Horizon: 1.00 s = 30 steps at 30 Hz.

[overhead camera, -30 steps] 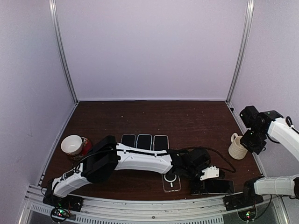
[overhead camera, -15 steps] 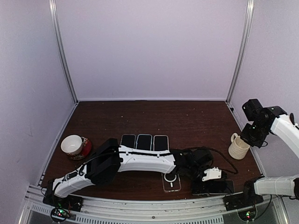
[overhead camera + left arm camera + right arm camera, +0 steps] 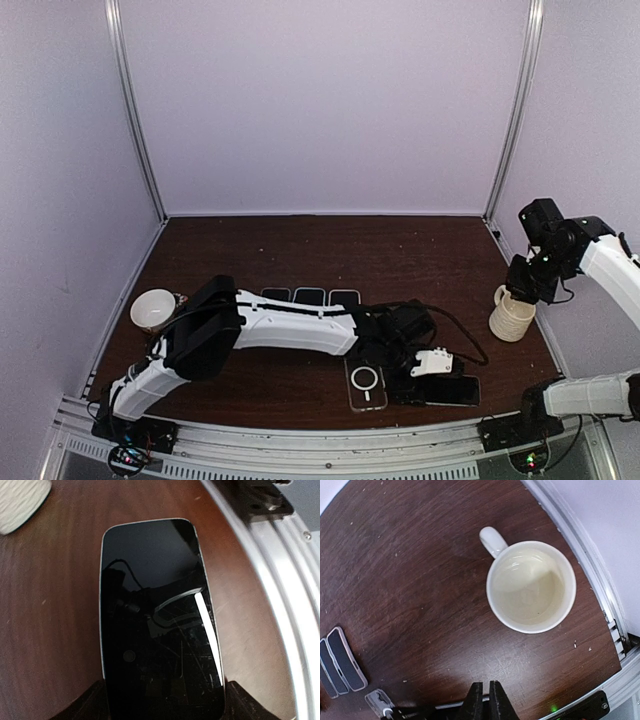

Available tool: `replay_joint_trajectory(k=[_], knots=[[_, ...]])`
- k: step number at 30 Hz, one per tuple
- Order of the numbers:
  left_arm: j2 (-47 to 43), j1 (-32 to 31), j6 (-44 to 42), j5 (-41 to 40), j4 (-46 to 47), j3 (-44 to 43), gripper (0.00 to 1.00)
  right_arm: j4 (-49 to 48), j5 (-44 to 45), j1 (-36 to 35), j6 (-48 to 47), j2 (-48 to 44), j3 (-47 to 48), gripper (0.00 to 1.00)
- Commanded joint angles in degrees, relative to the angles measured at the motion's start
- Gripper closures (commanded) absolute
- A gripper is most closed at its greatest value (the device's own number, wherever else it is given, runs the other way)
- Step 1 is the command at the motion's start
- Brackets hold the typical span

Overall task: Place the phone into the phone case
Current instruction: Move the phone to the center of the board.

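The black phone (image 3: 452, 389) is held just above the brown table near the front edge, just right of the clear phone case (image 3: 366, 384) with its white ring. My left gripper (image 3: 420, 385) reaches across from the left and is shut on the phone's near end. In the left wrist view the phone (image 3: 155, 615) fills the middle, screen up, with a dark jaw against each long side at the bottom. My right gripper (image 3: 522, 282) hangs high at the far right, shut and empty (image 3: 485, 695), above the table beside the mug.
A cream mug (image 3: 510, 315) stands at the right; it also shows in the right wrist view (image 3: 531, 586) and the left wrist view (image 3: 20, 500). A row of dark phones (image 3: 308, 296) lies behind the left arm. A cup on a red saucer (image 3: 155, 308) stands far left. A metal rail (image 3: 270, 595) runs along the front edge.
My left gripper has lifted the phone and moved it left, closer to the case. The right wrist has shifted a little above the mug.
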State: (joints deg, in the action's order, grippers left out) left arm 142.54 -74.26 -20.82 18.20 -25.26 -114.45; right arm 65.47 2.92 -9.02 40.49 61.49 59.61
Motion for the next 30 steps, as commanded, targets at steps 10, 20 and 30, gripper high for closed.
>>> replay_joint_trajectory(k=[10, 20, 30], knots=[[-1.37, 15.52, -15.78, 3.84, -1.56, 1.26, 0.16, 0.11, -11.15, -7.03, -12.61, 6.49, 5.84, 0.75], [-20.92, 16.15, -6.74, 5.04, 6.71, 11.52, 0.02, -1.96, -13.49, -10.49, -17.42, 22.89, 15.70, 0.45], [-47.16, 18.46, 17.04, -12.19, -2.64, 31.78, 0.03, -1.19, -11.32, -16.40, -23.95, 54.30, 35.77, 0.57]])
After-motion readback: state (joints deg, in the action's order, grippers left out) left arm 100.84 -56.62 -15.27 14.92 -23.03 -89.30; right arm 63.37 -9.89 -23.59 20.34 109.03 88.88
